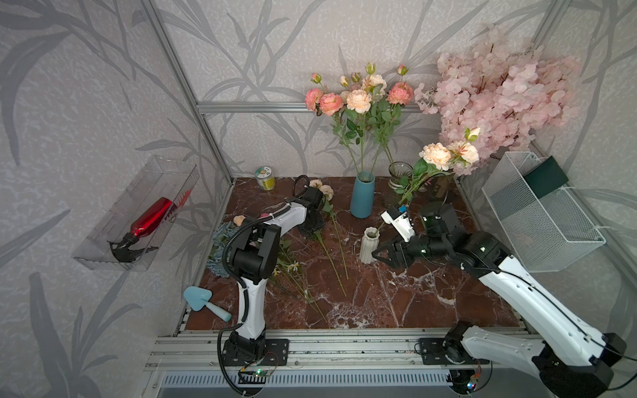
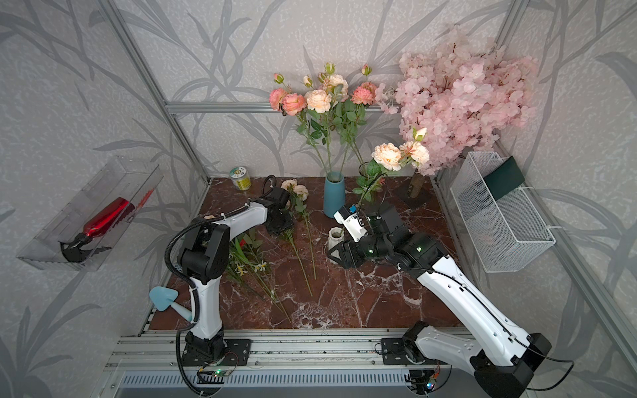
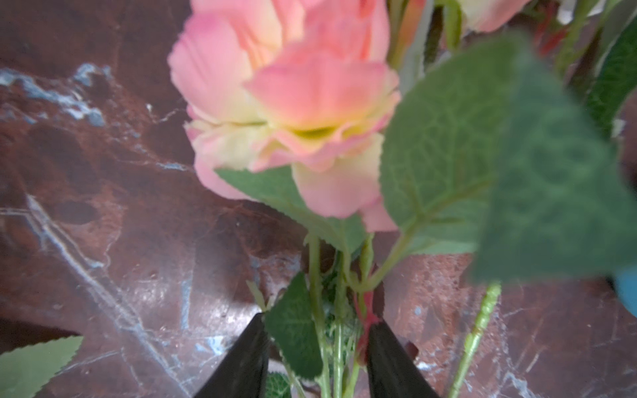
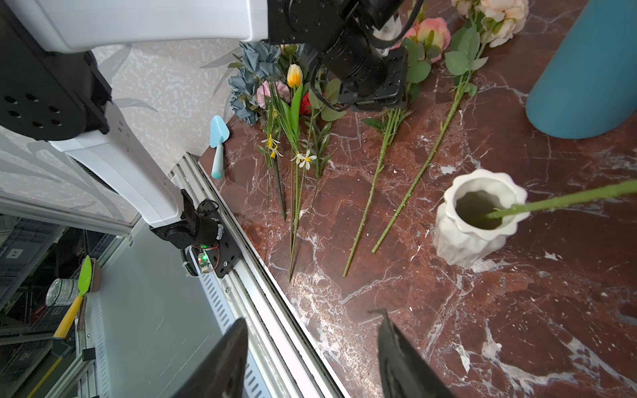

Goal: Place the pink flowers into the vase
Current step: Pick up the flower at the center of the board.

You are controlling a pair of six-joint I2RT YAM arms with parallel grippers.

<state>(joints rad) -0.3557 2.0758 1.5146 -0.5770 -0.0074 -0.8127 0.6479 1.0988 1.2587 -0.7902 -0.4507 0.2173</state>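
Two pink flowers (image 1: 339, 248) lie on the marble table, heads toward the back wall. My left gripper (image 3: 316, 320) is low over them, just below the salmon head (image 3: 286, 103). Its jaws stand apart, with the green stems and a leaf between them, unsqueezed. A white ribbed vase (image 1: 369, 246) holds one spray (image 1: 444, 155) that leans right; its stem (image 4: 558, 200) enters the vase mouth (image 4: 475, 220). My right gripper (image 4: 312, 317) is open and empty beside this vase. A blue vase (image 1: 362, 196) behind holds several pink flowers (image 1: 358, 100).
A pale blossom tree (image 1: 499, 96) and a glass vase (image 1: 400, 174) stand at the back right. A wire basket (image 1: 541, 213) hangs on the right wall. Blue hydrangeas and small flowers (image 4: 272, 86) lie at the left, near a blue trowel (image 1: 203, 301). A tin (image 1: 265, 178) sits at the back left.
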